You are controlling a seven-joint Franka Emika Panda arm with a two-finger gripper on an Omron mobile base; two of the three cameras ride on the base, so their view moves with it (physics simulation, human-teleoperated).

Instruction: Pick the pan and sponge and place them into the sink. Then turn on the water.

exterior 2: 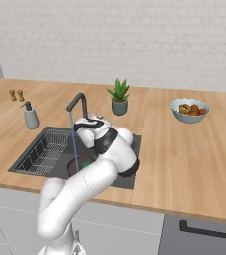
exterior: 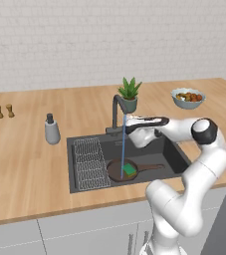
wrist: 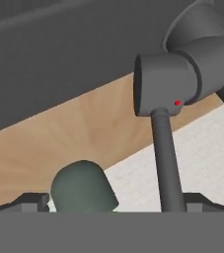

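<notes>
The pan [exterior: 120, 170] lies on the bottom of the sink [exterior: 82, 185], with its long handle [exterior: 152, 167] pointing to the right side of the basin. The sponge [exterior: 129, 169] rests inside the pan, near the place where the handle begins. I think this is a sensible place, because the two things sit almost under the spout and the water [exterior: 123, 144] falls straight down onto the pan, just beside the sponge. The wire rack [exterior: 90, 163] fills the left part of the sink, so the pan takes the free part next to it.

The faucet [exterior: 116, 112] stands at the back edge of the sink, and the thin blue stream already runs from it. The hand [exterior: 129, 125] is up at the faucet, close to the spout, and its fingers are spread wide with nothing between them. In the hand view the lever [wrist: 164, 158] of the faucet stands very near, a little to the right of the middle, and the plant pot [wrist: 83, 188] is seen low on the left. So I judge that the arm reached here for the lever, and that all parts of the task look finished.

On the surface [exterior: 30, 164] around the sink stand a soap bottle [exterior: 51, 130], a plant [exterior: 129, 94] and a bowl [exterior: 187, 98] with food, all well apart from the work.
</notes>
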